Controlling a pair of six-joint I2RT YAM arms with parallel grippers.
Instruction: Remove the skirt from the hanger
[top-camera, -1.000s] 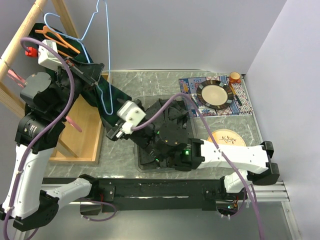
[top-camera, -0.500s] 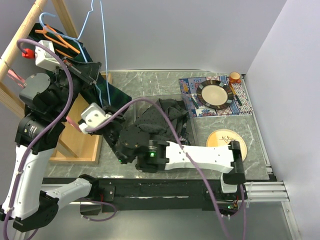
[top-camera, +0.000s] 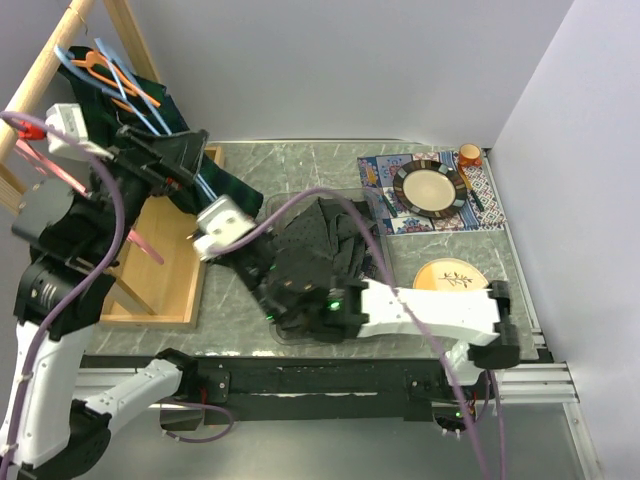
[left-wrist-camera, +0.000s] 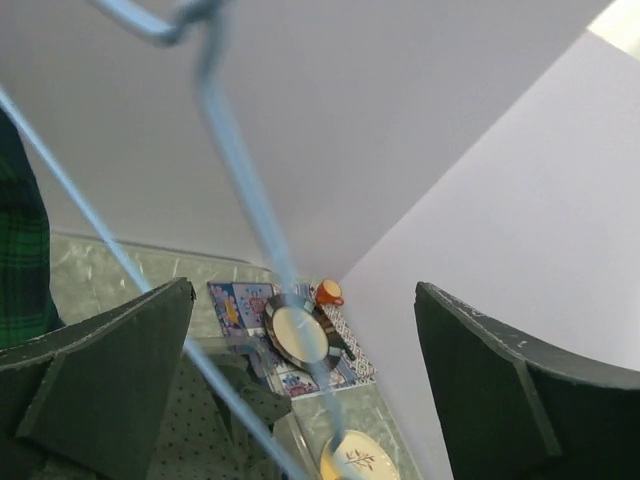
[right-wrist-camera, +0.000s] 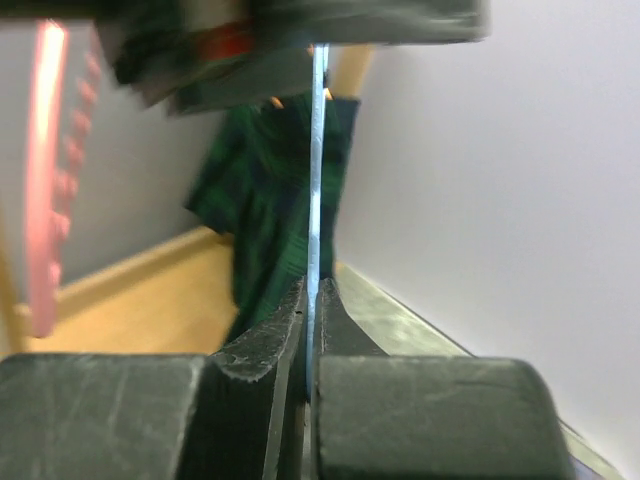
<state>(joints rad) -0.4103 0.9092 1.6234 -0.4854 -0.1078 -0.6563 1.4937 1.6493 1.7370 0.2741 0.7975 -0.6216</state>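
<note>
Even bright light, soft shadows; hanger wire (left-wrist-camera: 240, 170) blurred close to lens (both wrist views).

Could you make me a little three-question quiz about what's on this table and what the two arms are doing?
1. True or false: the right gripper is pinched on the thin light-blue wire hanger.
2. Multiple choice: what lies in the clear plastic bin mid-table? A) dark crumpled clothes B) plates C) wooden blocks
3. Fill in: beside the round dark-rimmed cream plate on the patterned mat, at the far right corner, stands a small ____ cup.

Key:
1. True; its fingers are closed with the wire between them, while the left gripper is wide open around the same hanger.
2. A
3. orange
</note>
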